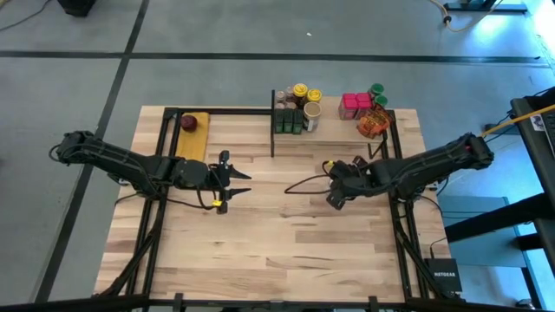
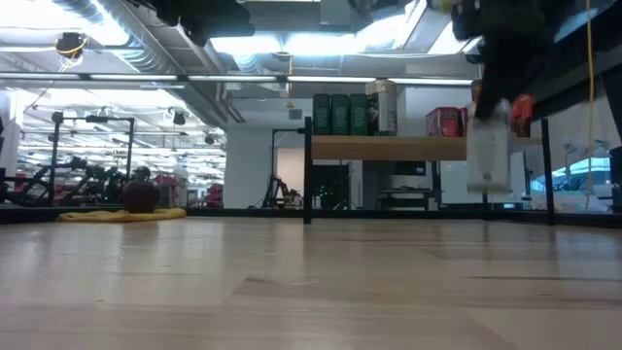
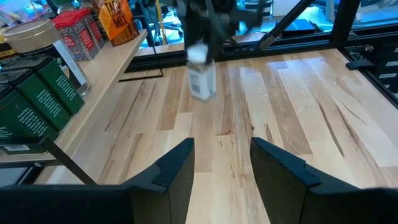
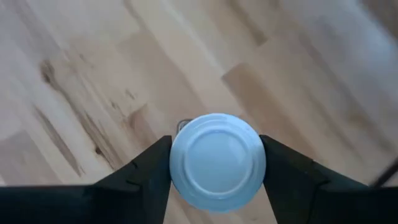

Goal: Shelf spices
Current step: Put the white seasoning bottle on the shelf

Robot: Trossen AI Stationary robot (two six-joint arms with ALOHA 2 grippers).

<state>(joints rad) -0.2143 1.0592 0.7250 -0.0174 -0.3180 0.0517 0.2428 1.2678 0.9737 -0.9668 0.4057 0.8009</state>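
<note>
From above, the right gripper (image 1: pixel 334 192) sits mid-table, well short of the shelf (image 1: pixel 338 130) where the other spices (image 1: pixel 299 108) are crowded; the left gripper (image 1: pixel 232 180) waits further off, so the right arm's clearly the closer one. Low view: a white-lidded jar (image 2: pixel 486 156) hangs upright off the tabletop, just in front of the shelf edge. Left wrist view: its own fingers (image 3: pixel 177 168) spread, nothing between them, jar ahead of them. Right wrist view: fingers (image 4: pixel 152 171) hug the jar's lid either side, long axis straight down. I'd guess open board near the red boxes (image 1: pixel 355 104) is where it'll fit.
</note>
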